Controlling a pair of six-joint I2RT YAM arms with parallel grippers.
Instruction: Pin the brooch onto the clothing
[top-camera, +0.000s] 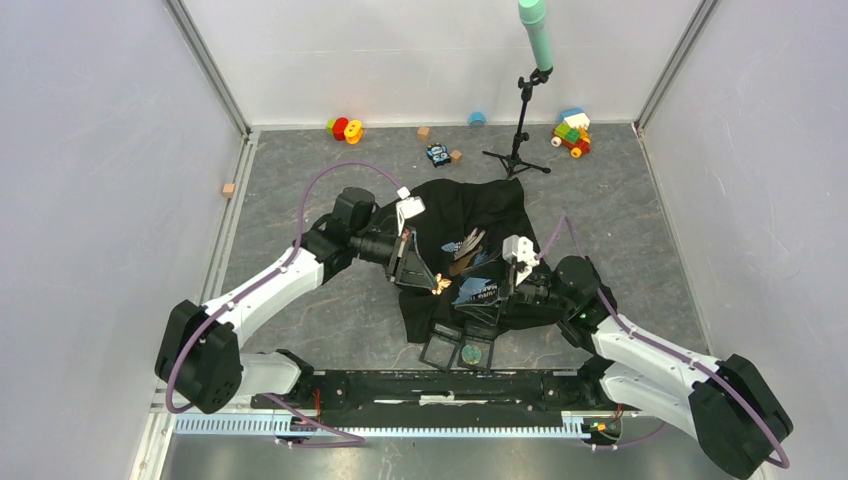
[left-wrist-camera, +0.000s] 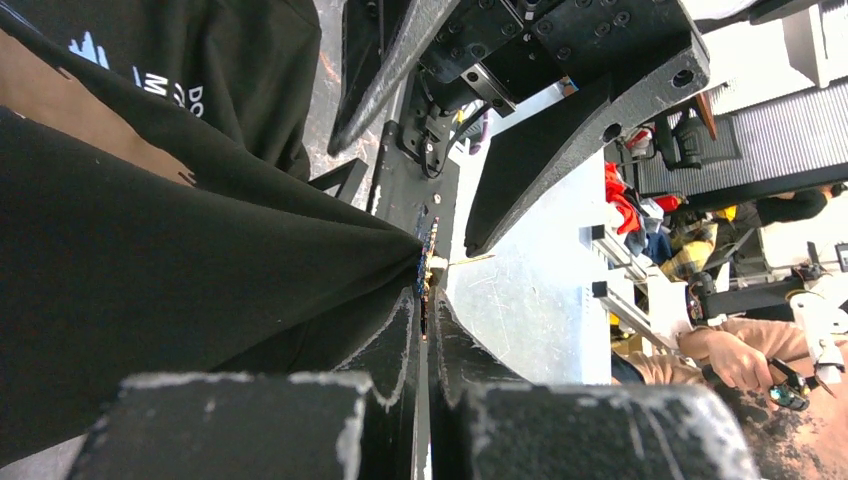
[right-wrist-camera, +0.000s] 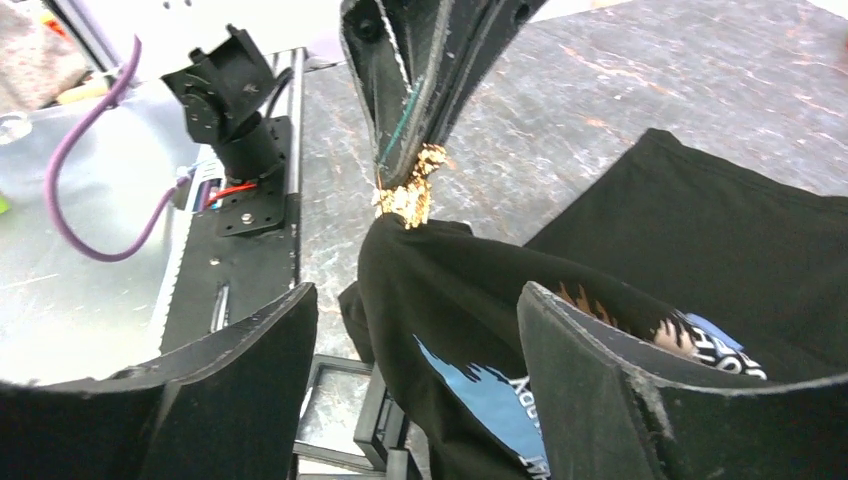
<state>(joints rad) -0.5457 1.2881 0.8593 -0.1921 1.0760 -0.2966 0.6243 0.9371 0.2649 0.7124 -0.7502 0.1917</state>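
The black T-shirt (top-camera: 490, 215) lies crumpled mid-table, its blue and tan print facing up. My left gripper (top-camera: 425, 272) is shut on a small gold brooch (top-camera: 441, 285) at the shirt's near-left side. In the left wrist view the gripper (left-wrist-camera: 428, 300) pinches the brooch (left-wrist-camera: 428, 265), and a fold of black cloth (left-wrist-camera: 200, 260) is drawn up to the fingertips. In the right wrist view the brooch (right-wrist-camera: 405, 198) hangs at the left gripper's fingertips (right-wrist-camera: 400, 150), with the shirt (right-wrist-camera: 470, 300) peaked up beneath it. My right gripper (right-wrist-camera: 415, 300) is open, its jaws standing either side of that raised cloth.
A small black box with clear compartments (top-camera: 455, 350) lies at the shirt's near edge and also shows in the right wrist view (right-wrist-camera: 340, 410). A microphone stand (top-camera: 520, 140) is behind the shirt. Toys (top-camera: 345, 128) and blocks (top-camera: 572, 132) line the back wall.
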